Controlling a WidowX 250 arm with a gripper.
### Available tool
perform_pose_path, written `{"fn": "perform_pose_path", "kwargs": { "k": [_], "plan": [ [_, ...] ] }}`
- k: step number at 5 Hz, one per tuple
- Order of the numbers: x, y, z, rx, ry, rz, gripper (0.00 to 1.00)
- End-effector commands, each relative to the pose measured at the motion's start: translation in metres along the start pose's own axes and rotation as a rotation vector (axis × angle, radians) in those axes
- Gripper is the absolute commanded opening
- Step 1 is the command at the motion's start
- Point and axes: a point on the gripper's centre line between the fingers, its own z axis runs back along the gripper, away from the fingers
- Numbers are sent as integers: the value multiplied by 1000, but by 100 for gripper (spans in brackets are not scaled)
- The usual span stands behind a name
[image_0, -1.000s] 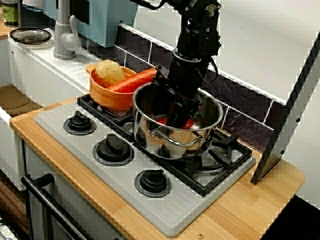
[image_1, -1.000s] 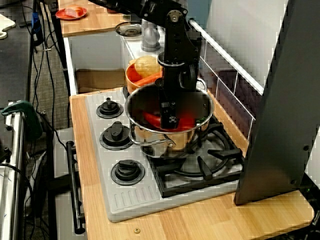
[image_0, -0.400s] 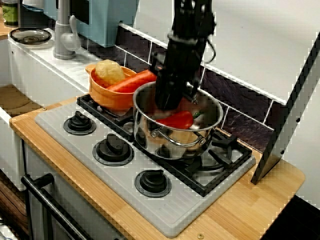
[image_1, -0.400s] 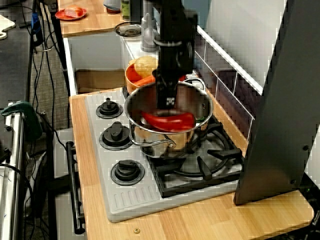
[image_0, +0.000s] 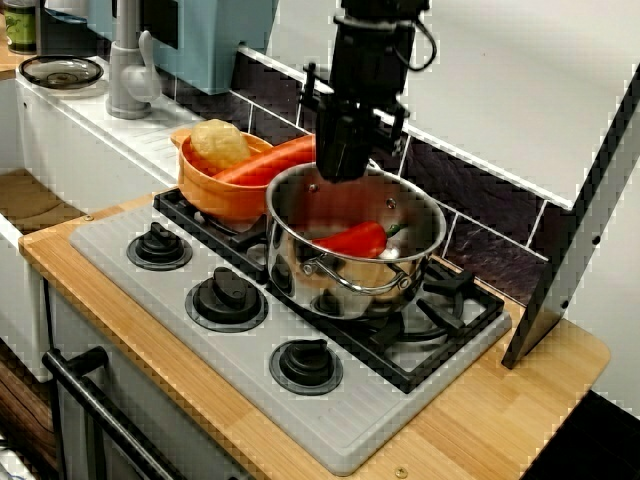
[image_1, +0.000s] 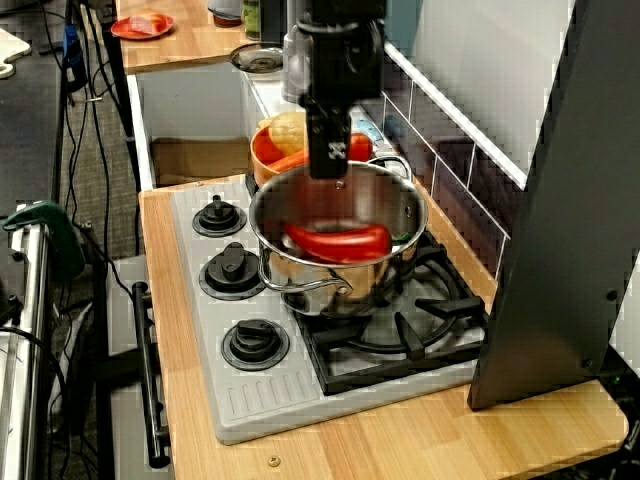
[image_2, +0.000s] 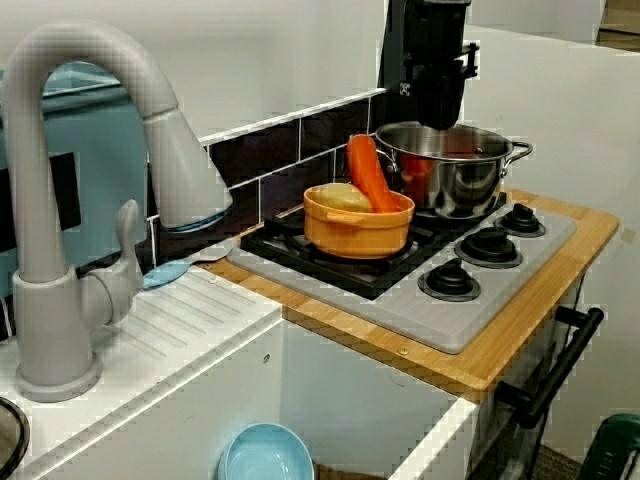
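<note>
**Over the steel pot (image_0: 287, 272), the jaws hung above a red pepper (image_0: 352, 240)**

On the black grate (image_0: 455, 300) of the hob, which was set into the wooden bench (image_0: 480, 425), stood the pot. The pepper lay inside it on the bottom, with its green stem pointing right in the front view. The jaws pointed straight down just over the pot's far rim, on the side nearest the orange bowl (image_0: 205, 195), and were well clear of the pepper. They were closed, and nothing hung between them. The bowl sat just beside the pot on the same grate. It held a pale yellow potato (image_0: 218, 145) and a carrot (image_0: 262, 166) that leaned over its rim toward the pot. Seen from the sink, a grey tap (image_2: 60, 200) stood in the foreground.
</note>
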Motion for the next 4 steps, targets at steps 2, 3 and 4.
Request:
{"fn": "perform_pose_path", "kwargs": {
  "k": [2,3,4],
  "plan": [
    [2,9,35,40,-54,43,100],
    [2,9,35,40,-54,43,100],
    [6,-3,32,45,-77,83,100]
  ]
}}
